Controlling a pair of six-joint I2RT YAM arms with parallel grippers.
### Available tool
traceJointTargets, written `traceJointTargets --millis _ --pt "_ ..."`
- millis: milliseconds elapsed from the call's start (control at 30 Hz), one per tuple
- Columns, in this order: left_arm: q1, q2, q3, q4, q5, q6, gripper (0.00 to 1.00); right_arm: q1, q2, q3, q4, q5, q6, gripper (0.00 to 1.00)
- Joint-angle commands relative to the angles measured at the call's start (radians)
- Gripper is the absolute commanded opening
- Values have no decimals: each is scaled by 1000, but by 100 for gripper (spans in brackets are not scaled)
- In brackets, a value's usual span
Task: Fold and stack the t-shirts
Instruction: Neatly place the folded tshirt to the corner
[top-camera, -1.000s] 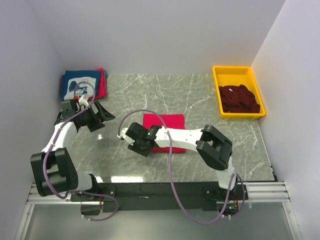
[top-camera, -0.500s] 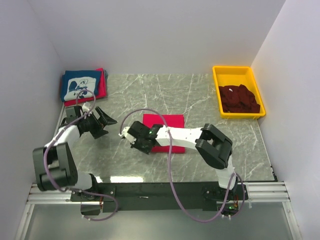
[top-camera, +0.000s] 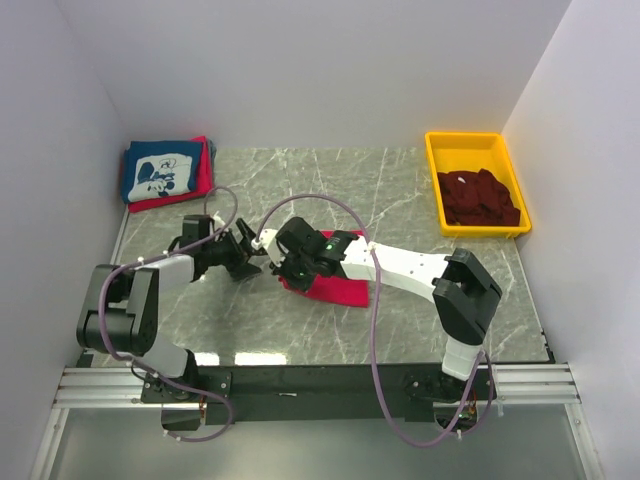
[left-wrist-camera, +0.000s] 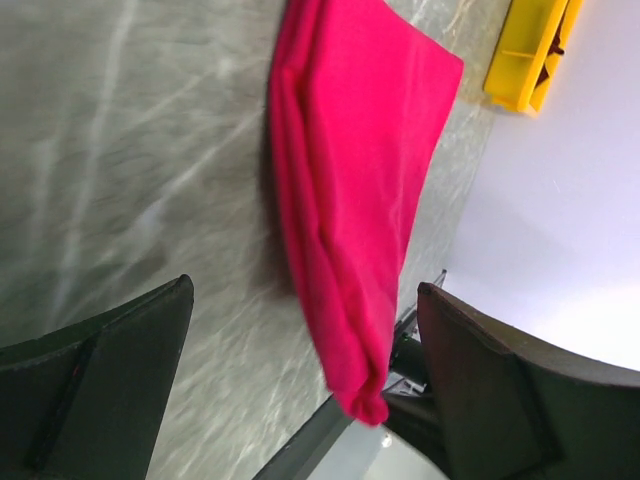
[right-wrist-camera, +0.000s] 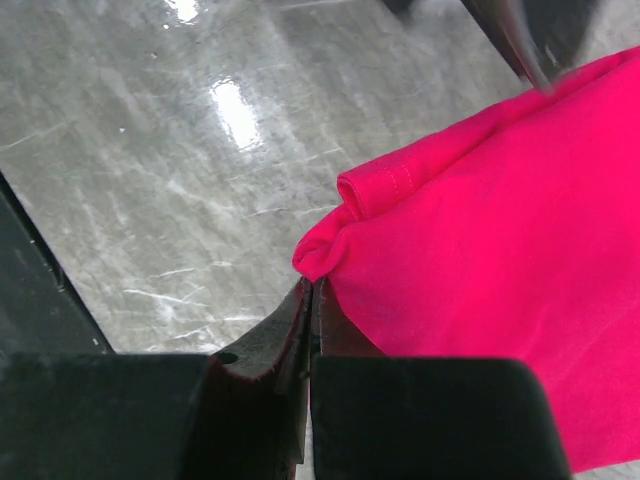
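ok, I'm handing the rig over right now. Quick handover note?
Left gripper: open, empty, beside the folded red shirt.
Right gripper: shut on that shirt's corner, mid-table.
Done: navy shirt stacked on a second red shirt in the far left corner; the middle one is folded.
Left: likely move it onto the stack, then fold and stack the maroon shirts lying in the yellow bin.
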Motion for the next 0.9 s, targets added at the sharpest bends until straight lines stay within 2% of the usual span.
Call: traceJointTargets --millis 0,133,233,333,467,600,867 --pt "-52 46 15 149 -23 -109 99 -2 -37 7 18 -38 15 0" --pt "-124 89 33 178 -84 -170 99 -3 -30 21 16 -31 24 0" --pt "-141 137 56 121 -147 -222 98 -2 -16 44 11 -32 33 0" --pt "-147 186 99 81 -184 -249 91 -2 1 75 8 -46 44 0" --pt "-181 250 119 126 -155 -313 80 -2 12 87 10 -47 49 0" --pt "-210 272 142 94 -172 -367 62 -9 29 113 11 -41 58 0" --pt "-245 310 219 22 -244 -399 64 -11 93 190 2 -61 81 0"
